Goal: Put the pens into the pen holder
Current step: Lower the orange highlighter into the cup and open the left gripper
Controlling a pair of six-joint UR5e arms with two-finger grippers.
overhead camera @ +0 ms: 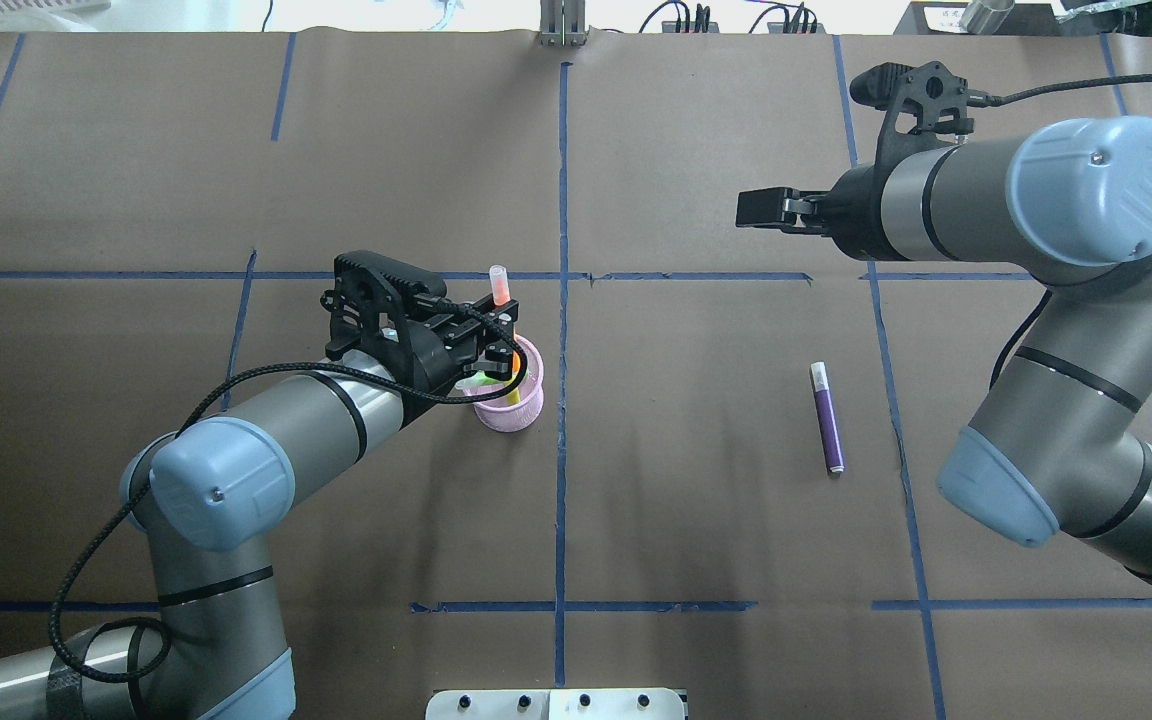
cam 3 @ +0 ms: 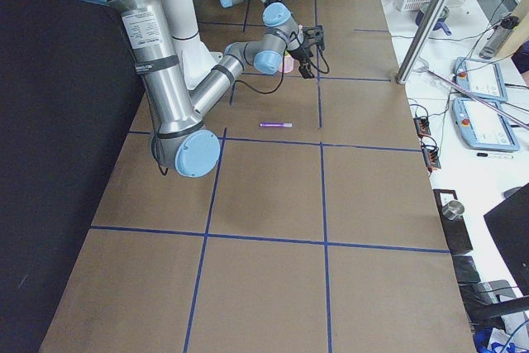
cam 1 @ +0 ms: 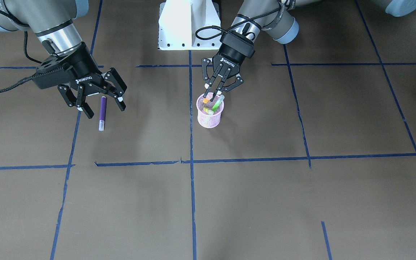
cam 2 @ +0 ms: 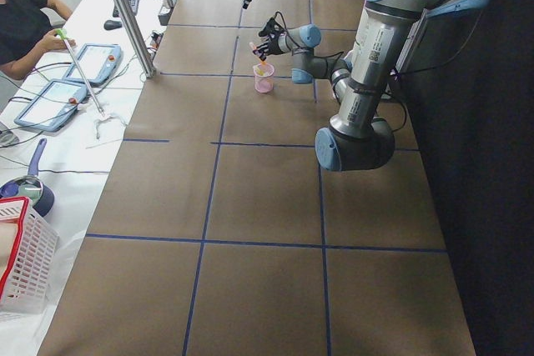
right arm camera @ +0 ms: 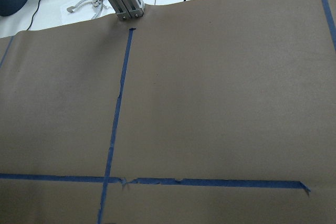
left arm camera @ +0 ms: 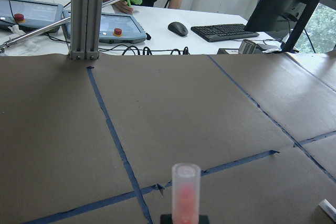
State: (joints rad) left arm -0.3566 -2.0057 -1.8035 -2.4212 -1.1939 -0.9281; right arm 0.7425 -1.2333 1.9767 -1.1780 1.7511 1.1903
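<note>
Standing in pen holder (cam 1: 210,122): green pen (cam 1: 217,104); left pincer (cam 1: 213,94) grips orange pen (overhead camera: 501,289).

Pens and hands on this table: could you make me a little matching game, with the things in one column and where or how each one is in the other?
1 orange pen
2 green pen
3 purple pen
4 right hand

A lying flat on the table
B open, holding nothing
C leaning inside the pink cup
D gripped by the left hand

Pairs: 1-D, 2-C, 3-A, 4-B
</note>
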